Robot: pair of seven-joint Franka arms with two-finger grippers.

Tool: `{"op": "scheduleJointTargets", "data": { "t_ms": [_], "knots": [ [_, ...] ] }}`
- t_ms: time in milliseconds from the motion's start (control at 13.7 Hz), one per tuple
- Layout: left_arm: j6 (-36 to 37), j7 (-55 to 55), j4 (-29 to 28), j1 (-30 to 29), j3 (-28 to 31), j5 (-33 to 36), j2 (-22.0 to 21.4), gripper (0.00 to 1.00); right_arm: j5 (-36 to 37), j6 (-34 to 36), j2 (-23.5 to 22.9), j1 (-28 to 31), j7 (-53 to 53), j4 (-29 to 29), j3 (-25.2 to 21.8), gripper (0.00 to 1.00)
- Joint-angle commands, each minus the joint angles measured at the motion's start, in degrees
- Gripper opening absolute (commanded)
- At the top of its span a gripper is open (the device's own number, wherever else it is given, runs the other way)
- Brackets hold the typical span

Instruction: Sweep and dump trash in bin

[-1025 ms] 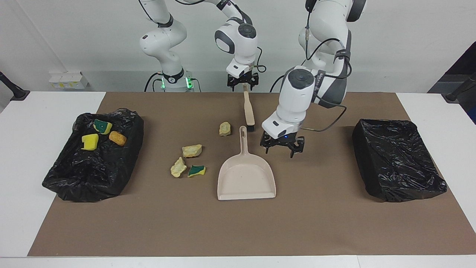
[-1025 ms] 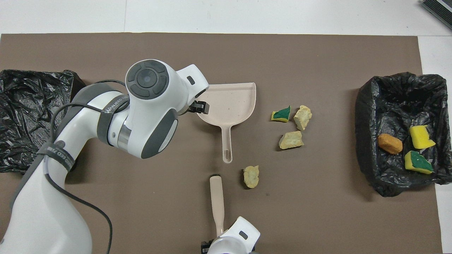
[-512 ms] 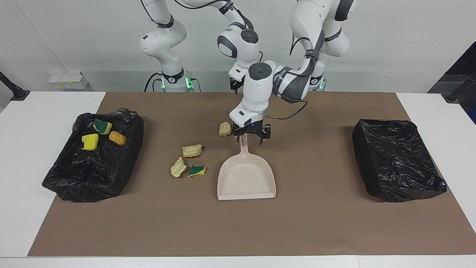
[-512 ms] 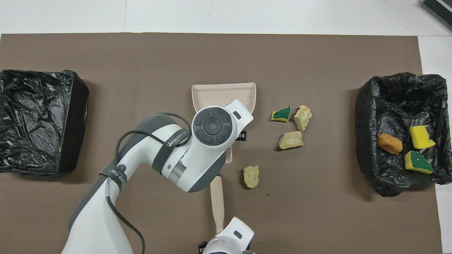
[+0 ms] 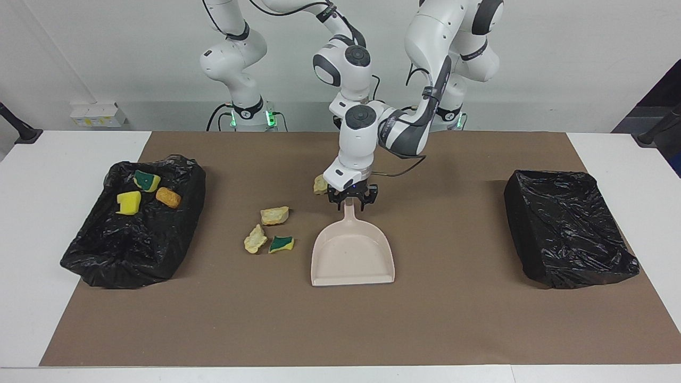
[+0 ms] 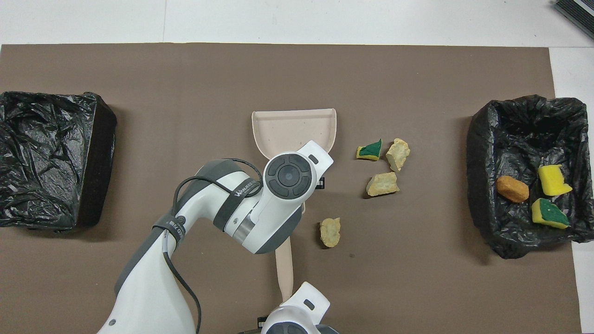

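Four pieces of trash (image 5: 274,215) lie unmoved on the mat beside the dustpan (image 5: 353,255); three more rest in the bin (image 5: 133,229) at the right arm's end. The left gripper (image 5: 353,198), lowered since earlier, is closing on the dustpan's handle. The right gripper (image 6: 290,320), now closed, holds the brush (image 6: 284,264).
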State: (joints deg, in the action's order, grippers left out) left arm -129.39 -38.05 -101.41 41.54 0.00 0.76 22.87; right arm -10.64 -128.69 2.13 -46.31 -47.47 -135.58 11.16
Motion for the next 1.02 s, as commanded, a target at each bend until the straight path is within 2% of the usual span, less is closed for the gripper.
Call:
{"op": "scheduleJointTargets", "data": {
  "t_ms": [0, 146, 220, 293, 366, 512, 586, 659, 952],
  "knots": [
    [-0.2, -1.1, 0.8, 0.1, 0.4, 0.6, -0.2, 0.26, -1.4, 1.6, 0.1, 1.3, -0.9, 1.5, -0.2, 0.00],
    [-0.1, -1.0, 1.1, 0.1, 1.1, 3.7, -0.2, 0.26, -1.4, 5.3, 2.7, 3.1, -0.9, 1.1, -0.2, 0.00],
    [-0.1, -1.0, 1.1, 0.1, 1.3, 3.9, -0.2, 0.40, -1.4, 7.8, 4.4, 3.9, -0.7, 0.6, -0.2, 0.00],
    [-0.3, -0.9, 1.1, 0.1, 1.5, 4.0, -0.2, 0.47, -1.5, 9.9, 5.7, 4.2, -0.8, 0.3, -0.2, 0.00],
    [-0.4, -0.8, 1.1, 0.0, 1.5, 4.1, -0.2, 0.46, -1.5, 12.0, 7.0, 4.7, -0.7, -0.2, -0.2, 0.00],
    [-0.6, -0.7, 1.1, -0.6, 1.7, 4.2, -0.1, 0.24, -1.4, 15.3, 8.7, 7.9, -0.8, -0.2, -0.2, 0.00],
    [-0.5, -0.6, 1.1, -0.7, 1.7, 4.4, -0.1, 0.04, -1.4, 16.8, 9.6, 9.0, -0.8, -0.2, -0.3, 0.00],
    [-0.4, -0.4, 1.2, -0.8, 1.8, 4.8, -0.1, 0.00, -1.4, 18.8, 10.4, 10.7, -0.3, -0.2, -0.3, 0.00],
    [-0.8, 1.8, 2.3, -2.6, 1.9, 9.3, -0.5, 0.00, -1.3, 25.0, 13.7, 18.4, 0.1, -0.1, -0.3, 0.00]
  ]
}}
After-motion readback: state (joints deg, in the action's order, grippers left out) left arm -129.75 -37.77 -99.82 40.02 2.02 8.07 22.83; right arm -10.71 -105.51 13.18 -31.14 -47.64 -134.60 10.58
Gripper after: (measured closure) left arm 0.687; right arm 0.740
